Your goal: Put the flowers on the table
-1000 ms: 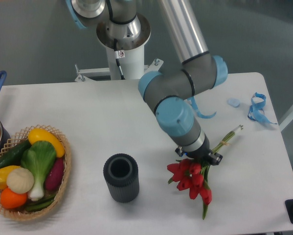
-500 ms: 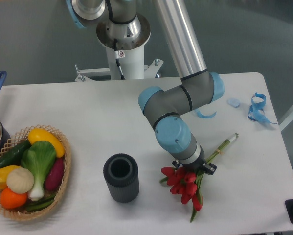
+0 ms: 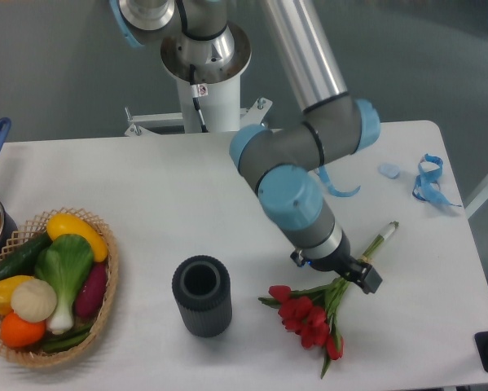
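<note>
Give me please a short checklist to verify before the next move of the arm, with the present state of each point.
1. Flowers lie on the table: ok, blooms and stems look flat on the white top.
2. Gripper released from the stems: cannot tell, the wrist hides the fingers.
3. Flowers apart from the vase: ok, a clear gap shows.
4. Flowers inside the table edge: ok, the lowest leaf tip stops short of the front edge.
5. Retreat path upward: ok, nothing stands above the gripper.
6. Blue ribbon away from the arm: ok.
</note>
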Motion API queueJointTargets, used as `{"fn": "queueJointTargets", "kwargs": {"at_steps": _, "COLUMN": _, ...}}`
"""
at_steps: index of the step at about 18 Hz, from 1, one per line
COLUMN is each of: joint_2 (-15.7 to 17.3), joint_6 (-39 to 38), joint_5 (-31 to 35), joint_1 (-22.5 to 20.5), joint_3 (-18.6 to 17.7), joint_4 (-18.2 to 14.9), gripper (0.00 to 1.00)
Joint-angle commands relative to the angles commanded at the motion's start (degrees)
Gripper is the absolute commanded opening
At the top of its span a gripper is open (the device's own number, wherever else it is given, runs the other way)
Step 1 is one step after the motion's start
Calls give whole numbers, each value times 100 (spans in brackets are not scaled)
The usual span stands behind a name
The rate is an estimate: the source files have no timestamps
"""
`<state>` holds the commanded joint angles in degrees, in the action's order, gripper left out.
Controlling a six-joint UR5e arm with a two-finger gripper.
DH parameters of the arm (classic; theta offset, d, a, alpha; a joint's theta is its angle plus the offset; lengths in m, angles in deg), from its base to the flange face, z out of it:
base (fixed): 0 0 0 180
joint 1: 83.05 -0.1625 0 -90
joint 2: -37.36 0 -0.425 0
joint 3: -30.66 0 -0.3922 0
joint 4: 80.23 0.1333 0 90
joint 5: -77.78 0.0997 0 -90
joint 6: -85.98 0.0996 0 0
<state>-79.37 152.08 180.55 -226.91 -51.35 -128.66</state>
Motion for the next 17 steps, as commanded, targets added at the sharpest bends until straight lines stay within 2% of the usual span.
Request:
{"fn": "queueJointTargets", "kwargs": {"at_steps": 1, "joint_2": 149, "joint_6": 148, "joint_5": -350, "joint_1": -201, "joint_3": 87, "joint_4": -35, "gripper": 100}}
{"fn": "queueJointTargets", "kwargs": {"at_steps": 4, "joint_2": 352, "joint_6": 736, "joint_5": -722, "joint_1": -589, "joint_3": 89, "joint_4": -280, "gripper": 100}}
{"fn": "queueJointTargets", "kwargs": {"at_steps": 7, "joint_2": 580, "joint_6": 1894, "joint_5": -1239, "joint_1": -1160, "joint_3": 36, "joint_4": -807, "gripper": 100}}
{"fn": "queueJointTargets", "kwargs": {"at_steps": 8, "joint_2": 607, "joint_6": 2507, "joint_5": -1503, "joint_1": -1431, "joint_3": 9, "joint_4": -956, "gripper": 100}}
{"fn": "queueJointTargets", "kwargs": {"at_steps": 12, "joint_2": 862, "joint_6": 3891, "joint_5": -1724, "joint_1": -1942, "joint_3": -105, "joint_4": -1283, "gripper": 100}}
{"fn": "queueJointTargets", "kwargs": {"at_steps": 15, "joint_2": 976, "joint_6": 4480, "joint_5": -1945, "joint_1": -2277, "joint_3": -88, "joint_4": -1730, "gripper": 100}}
{"fn": "queueJointTargets", "kwargs": {"at_steps": 17, "joint_2": 1029, "joint_6": 4675, "joint_5": -1962, "joint_1": -2304, "joint_3": -79, "joint_4": -1767, "gripper": 100}}
